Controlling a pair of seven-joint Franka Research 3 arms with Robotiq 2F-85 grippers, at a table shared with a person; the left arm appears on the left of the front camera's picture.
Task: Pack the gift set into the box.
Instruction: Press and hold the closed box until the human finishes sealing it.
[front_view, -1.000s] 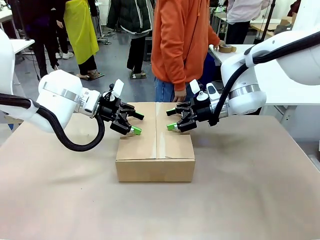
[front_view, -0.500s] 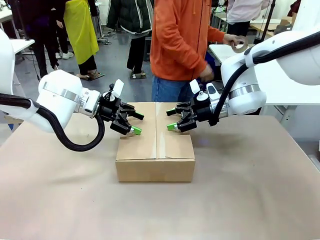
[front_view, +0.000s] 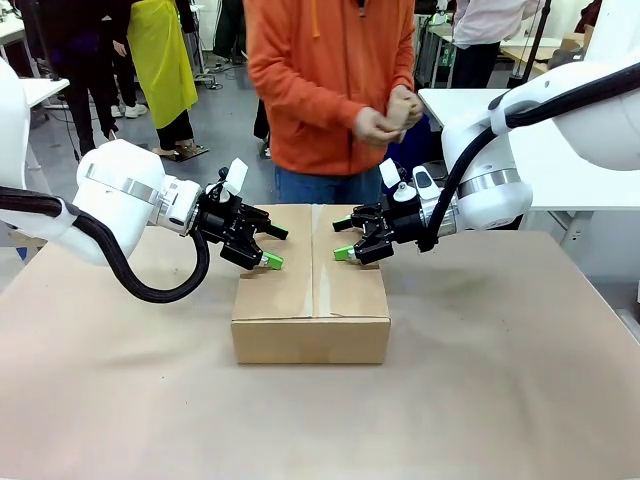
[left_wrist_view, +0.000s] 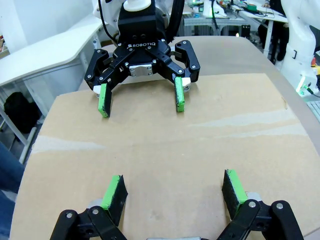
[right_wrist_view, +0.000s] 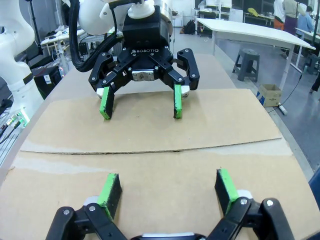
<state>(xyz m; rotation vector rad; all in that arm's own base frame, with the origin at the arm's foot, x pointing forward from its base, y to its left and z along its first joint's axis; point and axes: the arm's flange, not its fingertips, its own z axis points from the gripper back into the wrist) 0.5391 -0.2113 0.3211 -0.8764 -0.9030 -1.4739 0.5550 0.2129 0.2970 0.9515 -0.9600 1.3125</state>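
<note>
Closed box (front_view: 311, 285) at table centre — left gripper (front_view: 270, 248) and right gripper (front_view: 343, 238) held above it, fingers spread, nothing gripped.

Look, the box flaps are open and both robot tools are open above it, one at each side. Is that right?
Not quite. The box is shut: its flaps lie flat, meeting along a seam down the middle of its top, as the front view shows. The rest holds: the left tool and the right tool are both open above the box top, one at each side, facing each other.
</note>
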